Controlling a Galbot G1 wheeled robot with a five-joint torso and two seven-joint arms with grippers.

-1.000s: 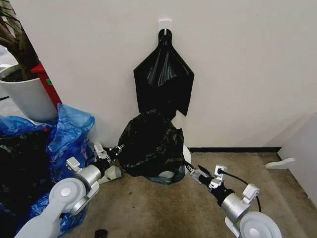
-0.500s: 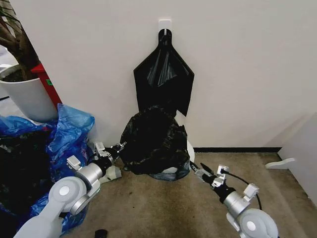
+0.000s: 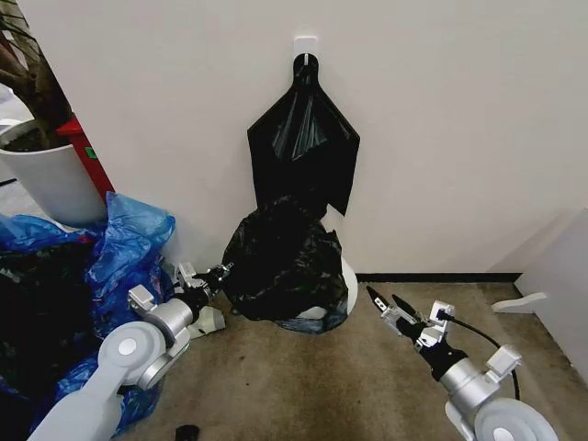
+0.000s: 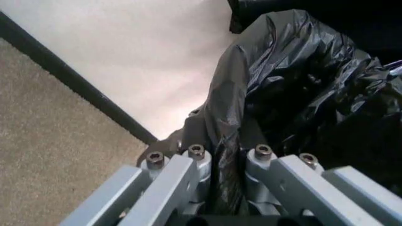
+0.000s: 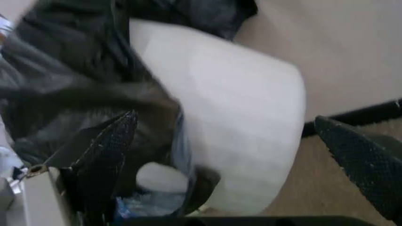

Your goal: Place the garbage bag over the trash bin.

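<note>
Bag (image 3: 283,266) is draped over the bin (image 3: 346,280) against the wall, bunched and lopsided; black plastic covers the top and the robot's-left side, while the bin's pale wall is bare on the right and a patch of white peeks out low at the front; beneath the bag's hem there's something bluish, too murky to name. Left gripper (image 3: 218,274) is pressed up at the bag's left edge; in the left wrist view a fold of bag (image 4: 295,89) runs straight down between its fingers (image 4: 188,165), which are closed tight on it. Right gripper (image 3: 386,301) hangs just off the bin's right side, apart from it, jaws spread wide and holding nothing; the right wrist view looks past its dark fingertips (image 5: 103,150) at the bare white bin wall (image 5: 232,103) with bag crumpled over the far side.

Step in hand, I'd say: spreading the bag's mouth around the rim; one side pinned, the other not yet seated. Next move likely calls for the right gripper to find the loose edge on its side and draw it down over the exposed wall, while the left holds tension; thin slick plastic may slip or drag the light bin along.
</note>
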